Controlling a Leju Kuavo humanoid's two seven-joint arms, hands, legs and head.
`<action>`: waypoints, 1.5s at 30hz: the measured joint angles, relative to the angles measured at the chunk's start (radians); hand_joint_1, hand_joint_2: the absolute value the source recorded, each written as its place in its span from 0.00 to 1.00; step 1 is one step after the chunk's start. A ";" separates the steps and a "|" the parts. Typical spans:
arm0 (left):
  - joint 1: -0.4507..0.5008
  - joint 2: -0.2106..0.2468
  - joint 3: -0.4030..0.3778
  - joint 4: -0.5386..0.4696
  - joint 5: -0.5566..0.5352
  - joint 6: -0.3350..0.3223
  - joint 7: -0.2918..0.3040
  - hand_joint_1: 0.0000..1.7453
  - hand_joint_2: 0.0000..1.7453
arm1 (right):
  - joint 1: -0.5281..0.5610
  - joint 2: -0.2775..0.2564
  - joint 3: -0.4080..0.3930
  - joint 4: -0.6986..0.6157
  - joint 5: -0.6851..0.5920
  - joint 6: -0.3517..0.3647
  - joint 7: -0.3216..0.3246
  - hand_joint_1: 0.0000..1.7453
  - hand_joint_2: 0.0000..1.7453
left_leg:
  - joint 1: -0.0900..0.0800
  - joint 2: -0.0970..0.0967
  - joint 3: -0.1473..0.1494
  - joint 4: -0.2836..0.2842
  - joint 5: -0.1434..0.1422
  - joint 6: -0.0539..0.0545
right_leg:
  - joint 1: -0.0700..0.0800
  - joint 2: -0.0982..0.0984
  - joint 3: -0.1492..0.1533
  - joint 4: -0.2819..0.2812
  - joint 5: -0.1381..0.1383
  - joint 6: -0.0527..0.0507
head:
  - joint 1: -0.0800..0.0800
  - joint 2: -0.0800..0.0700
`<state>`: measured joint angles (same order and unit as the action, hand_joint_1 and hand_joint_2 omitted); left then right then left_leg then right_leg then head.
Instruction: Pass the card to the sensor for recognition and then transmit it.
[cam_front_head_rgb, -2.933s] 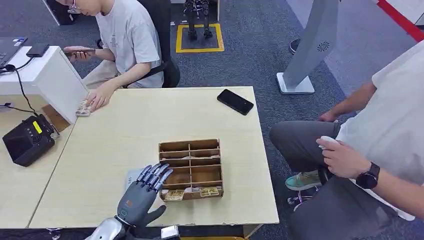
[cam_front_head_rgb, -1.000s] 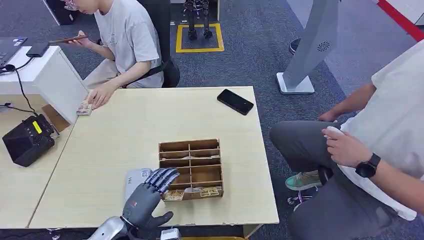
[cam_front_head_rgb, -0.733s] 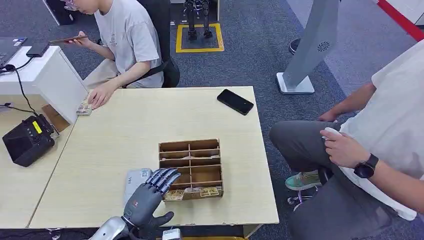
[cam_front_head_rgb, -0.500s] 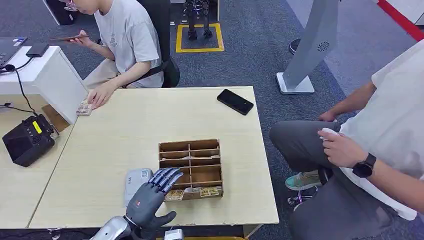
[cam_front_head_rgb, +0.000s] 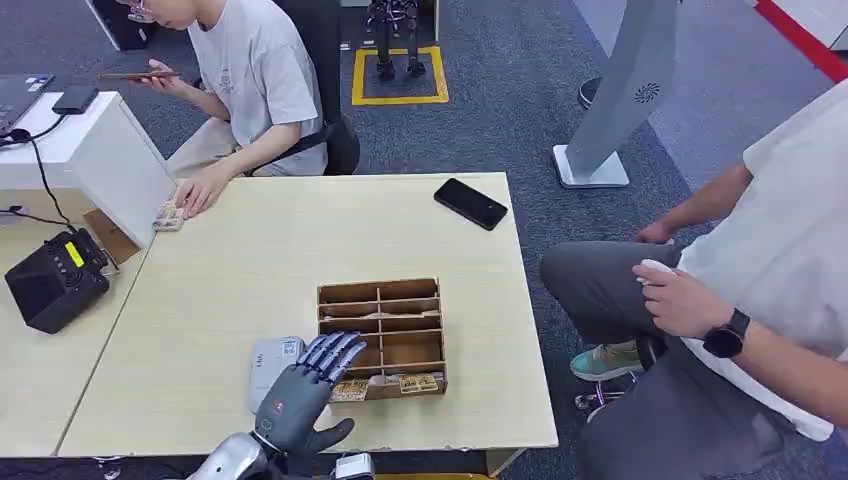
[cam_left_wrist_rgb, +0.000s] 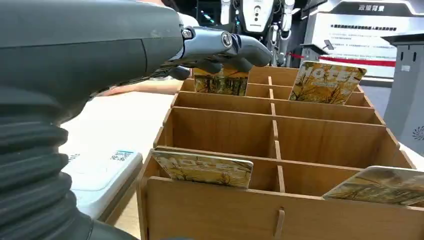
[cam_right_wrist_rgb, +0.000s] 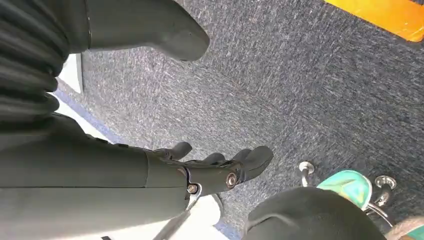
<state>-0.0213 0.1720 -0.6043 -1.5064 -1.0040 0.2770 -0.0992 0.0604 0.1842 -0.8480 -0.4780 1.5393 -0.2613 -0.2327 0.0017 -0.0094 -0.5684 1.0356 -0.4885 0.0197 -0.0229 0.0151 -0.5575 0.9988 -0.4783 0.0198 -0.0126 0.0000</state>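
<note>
Head view: phone (cam_front_head_rgb: 470, 203) beyond organizer (cam_front_head_rgb: 381, 337).

Sensor (cam_front_head_rgb: 272, 366): near edge hidden under left hand (cam_front_head_rgb: 297, 398).
Front-row cards (cam_front_head_rgb: 349, 390): print perhaps "HOTEL", too small in the head view.

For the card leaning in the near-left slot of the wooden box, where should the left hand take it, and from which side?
Best by its top edge, from above. The card leans in the near-left slot of the wooden box, so only its upper strip clears the walls; its lower part sits behind the front wall. The left hand, fingers spread above that corner, would likely pinch the two faces of that exposed edge.
</note>
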 joint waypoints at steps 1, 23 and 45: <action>0.000 -0.001 0.000 0.001 0.000 0.000 0.000 0.00 1.00 | -0.001 -0.001 0.000 0.002 0.000 0.000 0.000 0.00 1.00 | 0.000 0.000 0.000 0.000 0.000 0.000 | 0.000 0.000 0.000 0.000 0.000 0.000 | 0.000 0.000; -0.003 -0.001 0.000 0.023 -0.023 0.004 0.007 0.00 1.00 | -0.006 -0.011 0.002 0.021 0.000 -0.006 0.000 0.00 1.00 | 0.000 0.000 0.000 0.000 0.000 0.000 | 0.000 0.000 0.000 0.000 0.000 0.000 | 0.000 0.000; -0.004 0.003 0.000 0.040 0.003 0.006 -0.008 1.00 1.00 | -0.019 -0.021 0.008 0.051 -0.001 -0.028 -0.001 0.00 1.00 | 0.000 0.000 0.000 0.000 0.000 0.000 | 0.000 0.000 0.000 0.000 0.000 0.000 | 0.000 0.000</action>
<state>-0.0254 0.1747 -0.6039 -1.4660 -1.0010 0.2827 -0.1068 0.0414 0.1633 -0.8404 -0.4269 1.5385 -0.2895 -0.2342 0.0018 -0.0094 -0.5684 1.0356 -0.4885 0.0197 -0.0229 0.0151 -0.5573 0.9988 -0.4783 0.0198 -0.0130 0.0000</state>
